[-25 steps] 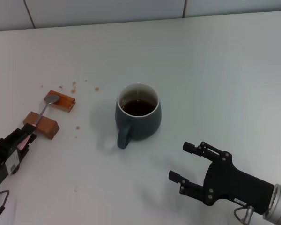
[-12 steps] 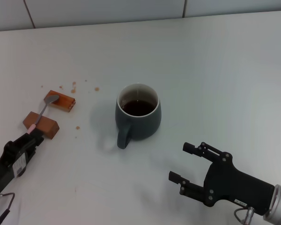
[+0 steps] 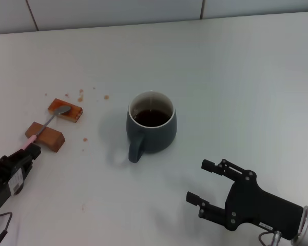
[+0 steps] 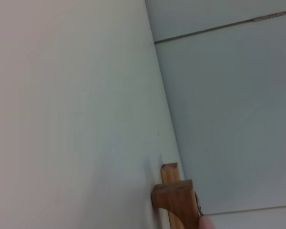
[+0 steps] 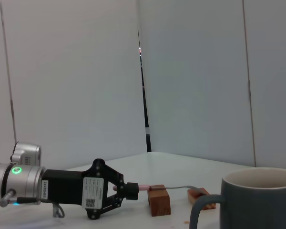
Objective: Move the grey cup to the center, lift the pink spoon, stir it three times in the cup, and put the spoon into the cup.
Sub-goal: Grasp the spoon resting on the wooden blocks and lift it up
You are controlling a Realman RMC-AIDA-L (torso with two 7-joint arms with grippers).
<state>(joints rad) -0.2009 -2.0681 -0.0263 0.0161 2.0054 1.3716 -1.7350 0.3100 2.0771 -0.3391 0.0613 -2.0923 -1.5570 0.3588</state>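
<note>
You cannot tell whether the left gripper (image 3: 31,149) clamps the pink spoon (image 3: 47,123), whose handle tip vanishes between its fingers, while the grey cup (image 5: 257,200) is cut by the right wrist view's edge, its handle (image 5: 200,214) partly lost.

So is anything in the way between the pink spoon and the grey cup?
Nothing visible is. The pink spoon lies across two wooden blocks, with the left gripper at its handle end. Only bare table with small brown spots separates it from the grey cup.
</note>
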